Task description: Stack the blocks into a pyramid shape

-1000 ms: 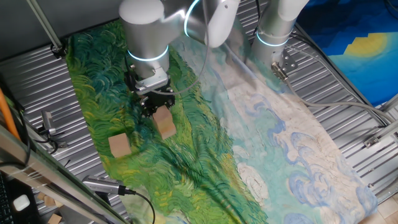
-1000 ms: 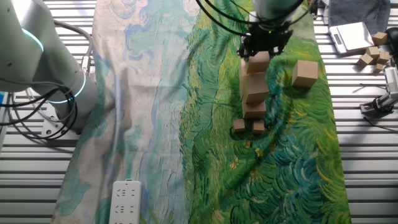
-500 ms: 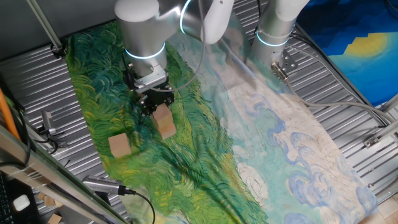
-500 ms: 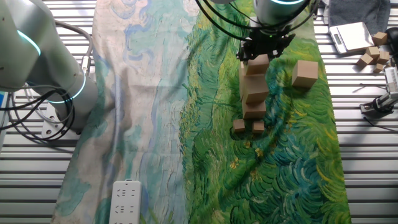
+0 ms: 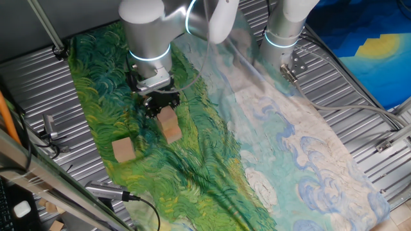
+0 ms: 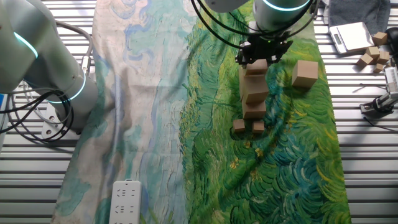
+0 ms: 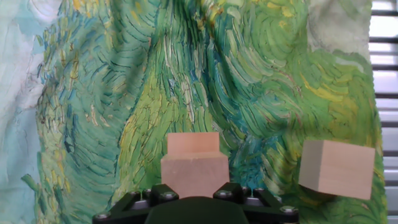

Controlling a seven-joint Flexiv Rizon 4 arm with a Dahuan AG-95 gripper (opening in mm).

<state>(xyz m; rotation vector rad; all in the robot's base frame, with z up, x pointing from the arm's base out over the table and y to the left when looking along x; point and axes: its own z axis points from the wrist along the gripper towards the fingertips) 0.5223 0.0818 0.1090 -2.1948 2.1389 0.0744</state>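
A column of tan wooden blocks point(image 6: 255, 87) stands on the green part of the painted cloth, with two smaller cubes point(image 6: 248, 127) at its foot. It shows as one pile in the other fixed view point(image 5: 170, 125). My gripper point(image 6: 260, 55) hangs directly over the top block point(image 6: 257, 66), jaws straddling it, apparently open. In the hand view the top block point(image 7: 194, 174) fills the lower middle, just beyond the gripper body. One loose block point(image 6: 305, 73) lies apart beside the column; it also shows in the fixed view point(image 5: 123, 149) and the hand view point(image 7: 336, 168).
The cloth point(image 6: 155, 93) covers a slatted metal table. A second arm's base point(image 6: 56, 68) stands at the left. Small spare cubes and a scale point(image 6: 367, 43) lie off the cloth at the right. A white power strip point(image 6: 125, 202) lies near the front.
My gripper and arm have shifted slightly over the column; the blocks have stayed where they were.
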